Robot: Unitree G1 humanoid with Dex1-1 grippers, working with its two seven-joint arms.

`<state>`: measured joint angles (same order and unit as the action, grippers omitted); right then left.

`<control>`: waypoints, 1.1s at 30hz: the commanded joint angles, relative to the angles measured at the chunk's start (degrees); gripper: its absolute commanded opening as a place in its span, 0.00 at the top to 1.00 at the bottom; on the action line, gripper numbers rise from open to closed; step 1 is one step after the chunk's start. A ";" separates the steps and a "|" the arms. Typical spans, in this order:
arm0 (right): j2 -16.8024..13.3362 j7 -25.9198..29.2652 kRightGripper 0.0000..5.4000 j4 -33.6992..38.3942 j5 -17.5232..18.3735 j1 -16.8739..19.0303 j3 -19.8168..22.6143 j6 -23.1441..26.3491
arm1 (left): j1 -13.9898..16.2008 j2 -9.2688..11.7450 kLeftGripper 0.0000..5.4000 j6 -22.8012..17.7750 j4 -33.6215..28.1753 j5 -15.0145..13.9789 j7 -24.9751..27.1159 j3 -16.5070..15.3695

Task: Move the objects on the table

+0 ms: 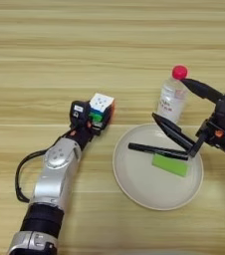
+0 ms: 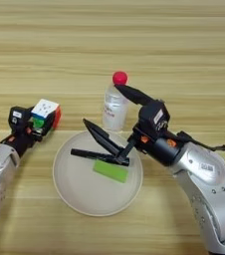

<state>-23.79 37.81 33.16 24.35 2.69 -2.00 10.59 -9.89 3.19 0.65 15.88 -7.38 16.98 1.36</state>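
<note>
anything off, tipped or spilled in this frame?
Nothing stands out. The bottle stands upright and capped between the right gripper's open fingers, the cube sits at the left gripper, pen and green block lie on the plate.

Robot test bench: wooden table (image 1: 109, 40)

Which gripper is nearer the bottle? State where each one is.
Right. The right gripper is open with its fingers either side of the bottle. The left gripper is off to the bottle's left, at the puzzle cube.
</note>
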 commanded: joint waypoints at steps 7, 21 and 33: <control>-0.11 -0.26 0.00 -1.17 -0.49 0.14 -0.12 -0.64 | -1.49 1.80 0.39 -1.14 -5.35 -1.77 3.97 0.17; -0.14 -0.33 0.00 -4.25 0.08 -0.71 1.71 -1.80 | 2.32 5.57 0.39 -8.22 -24.03 -8.74 14.23 4.24; -0.04 -0.26 0.00 -4.31 1.29 -1.13 3.49 -1.68 | 8.89 11.82 0.39 -13.06 -32.93 -13.03 27.41 13.88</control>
<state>-23.69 37.71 28.59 24.94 2.45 0.70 9.27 -1.98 13.30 -11.25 -15.22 -19.52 42.16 13.59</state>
